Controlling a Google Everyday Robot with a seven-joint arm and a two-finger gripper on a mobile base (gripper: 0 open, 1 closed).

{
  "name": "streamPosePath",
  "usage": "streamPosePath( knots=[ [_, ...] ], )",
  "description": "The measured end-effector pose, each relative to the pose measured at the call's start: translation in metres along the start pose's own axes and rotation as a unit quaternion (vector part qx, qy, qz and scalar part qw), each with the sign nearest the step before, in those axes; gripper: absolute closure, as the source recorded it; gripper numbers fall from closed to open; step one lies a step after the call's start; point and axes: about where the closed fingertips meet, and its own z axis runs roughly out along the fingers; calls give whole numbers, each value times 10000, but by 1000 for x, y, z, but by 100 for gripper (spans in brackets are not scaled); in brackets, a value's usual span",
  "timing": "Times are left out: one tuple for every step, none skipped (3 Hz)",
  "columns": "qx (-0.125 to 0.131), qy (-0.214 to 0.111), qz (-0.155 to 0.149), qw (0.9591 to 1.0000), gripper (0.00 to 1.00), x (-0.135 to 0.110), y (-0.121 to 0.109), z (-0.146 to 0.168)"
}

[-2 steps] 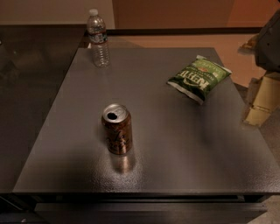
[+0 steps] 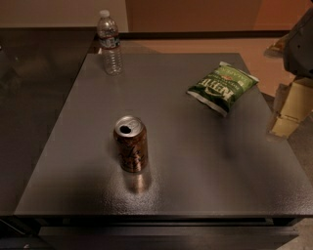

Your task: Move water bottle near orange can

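1 gripper (image 2: 289, 108), cut off at right edge, state unclear; water bottle (image 2: 110, 45) well apart from orange can (image 2: 131, 144).

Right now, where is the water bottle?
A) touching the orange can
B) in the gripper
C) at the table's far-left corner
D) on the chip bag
C: the water bottle stands at the far-left corner of the table, apart from the orange can; the gripper is off the right edge.

Dark speckled table (image 2: 205, 166) fills the centre. Tan floor (image 2: 195, 46) lies behind it; pale wall (image 2: 49, 12) upper left, brown panel (image 2: 190, 14) upper centre.
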Motion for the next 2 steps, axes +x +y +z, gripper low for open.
streamPosePath(
  knots=[
    [109,-213,-61,9997,0,-11,-20,7],
    [215,-457,-245,9984,0,-31,-53,21]
  ],
)
